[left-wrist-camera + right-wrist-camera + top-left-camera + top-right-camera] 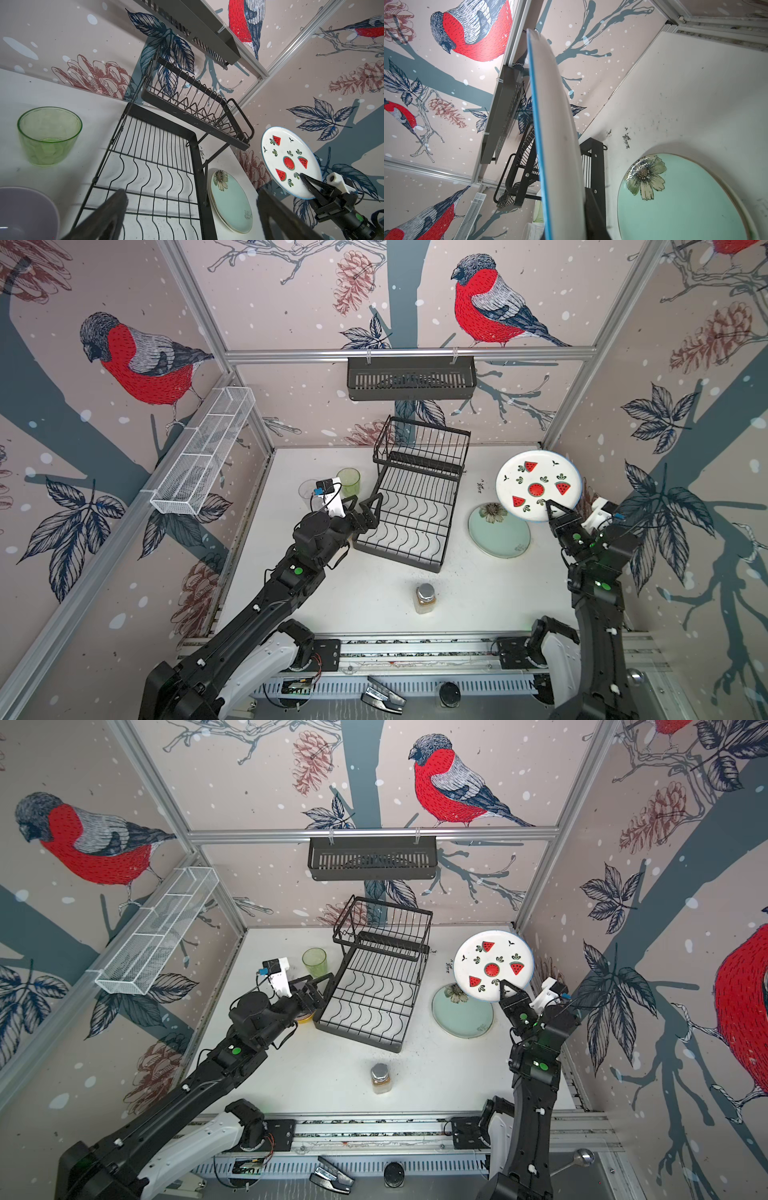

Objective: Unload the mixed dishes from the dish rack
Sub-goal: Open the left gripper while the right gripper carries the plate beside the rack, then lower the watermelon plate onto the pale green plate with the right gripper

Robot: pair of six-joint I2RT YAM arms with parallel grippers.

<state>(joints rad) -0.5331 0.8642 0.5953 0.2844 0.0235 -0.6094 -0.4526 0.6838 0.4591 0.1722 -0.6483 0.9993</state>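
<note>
Top views: right end effector (549, 507) pinched watermelon plate (538, 485) by near rim, tilted, aloft right of dish rack (415, 506). Likely for stacking on pale green plate (498, 533), which lay flat on worktop (374, 597). Left end effector (365, 507) spread, empty, at rack's left edge. Rack: zero dishes. Left of rack: one green tumbler (348, 481), one clear tumbler (309, 489).
Left wrist: one lilac bowl (25, 212). Second rim showed under green plate, so probably two stacked.
Right wrist: held plate seen edge-on, one.

Both dish rack (415, 506) tiers open from above. Front of table (353, 605) free, only jar (424, 598) mid-front. R of rack: green plate (498, 537) flat, watermelon plate (538, 485) raised over it. L: green tumbler (349, 482) near.
</note>
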